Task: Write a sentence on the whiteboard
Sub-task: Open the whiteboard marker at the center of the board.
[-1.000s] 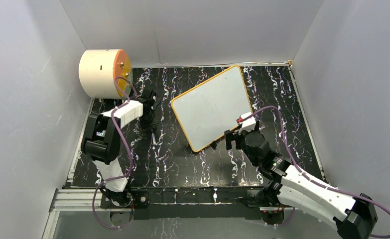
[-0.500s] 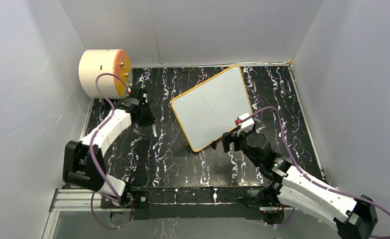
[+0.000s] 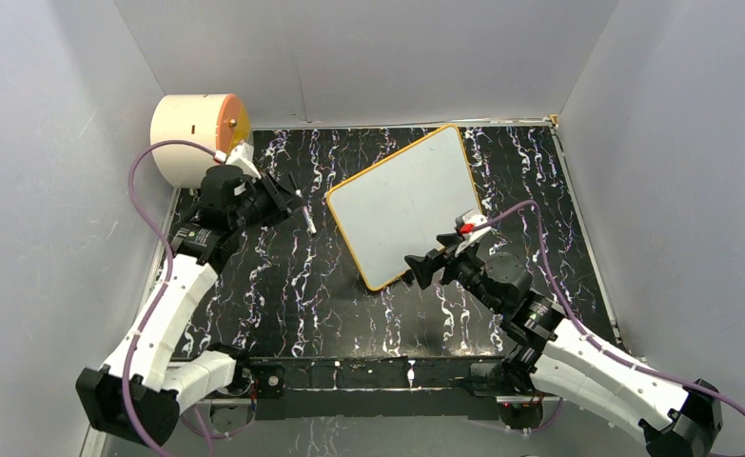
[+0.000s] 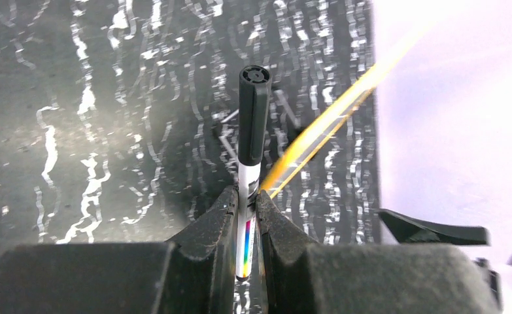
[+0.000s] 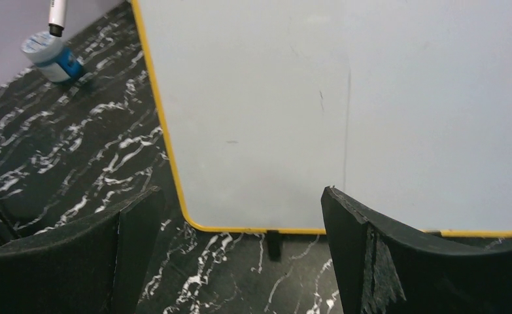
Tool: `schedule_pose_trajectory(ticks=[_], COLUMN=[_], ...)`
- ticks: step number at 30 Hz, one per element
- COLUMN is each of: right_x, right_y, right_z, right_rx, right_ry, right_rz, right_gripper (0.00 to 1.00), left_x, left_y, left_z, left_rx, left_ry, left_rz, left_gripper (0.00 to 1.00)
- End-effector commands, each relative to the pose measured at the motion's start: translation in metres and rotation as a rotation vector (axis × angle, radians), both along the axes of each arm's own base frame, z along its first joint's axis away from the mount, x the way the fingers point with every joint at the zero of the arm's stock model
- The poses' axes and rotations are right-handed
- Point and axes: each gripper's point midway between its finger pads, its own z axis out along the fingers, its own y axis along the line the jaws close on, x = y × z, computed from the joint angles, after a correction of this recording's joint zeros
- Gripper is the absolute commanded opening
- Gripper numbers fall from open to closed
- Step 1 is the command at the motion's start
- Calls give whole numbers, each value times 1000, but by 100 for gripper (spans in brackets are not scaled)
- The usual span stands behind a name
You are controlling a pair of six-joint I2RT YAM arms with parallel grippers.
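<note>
At mid-table, a little right and far, found the whiteboard (image 3: 404, 205) propped up at a tilt and turned askew on the black marbled table (image 3: 283, 305), orange-yellow frame all round, face bare but for a few faint marks. Noted the right gripper (image 3: 421, 269) just beside the board's near edge, jaws spread wide and holding nothing, aimed at the frame. Spotted the left gripper (image 3: 292, 202) left of the board, near the cream cylinder (image 3: 192, 138), pinched narrow on the white barrel of a marker (image 4: 253, 118), black cap on and jutting out beyond the fingertips. Judged the step in hand as bringing the marker across for uncapping, no stroke being possible before that. Advised keeping the pinch firm and low on the barrel, leaving the whole cap free for the other jaws. Advised squaring cap and open jaws to each other before closing, then pulling straight along the marker's length, never sideways. Advised also steadying the board's near edge during writing, judging it light and apt to slide under the tip.
</note>
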Motion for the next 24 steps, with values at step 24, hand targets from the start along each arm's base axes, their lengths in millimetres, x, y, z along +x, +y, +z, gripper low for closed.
schedule_pose_trajectory(ticks=[24], right_x=[-6], right_y=[56], right_z=[161], right_rx=[551], right_ry=[-292], right_rz=[220], right_gripper=[95], left_x=[-24], left_y=[-99], left_z=[114], left_rx=[-466], left_ry=[-314], left_rz=[-160], left_gripper=[0])
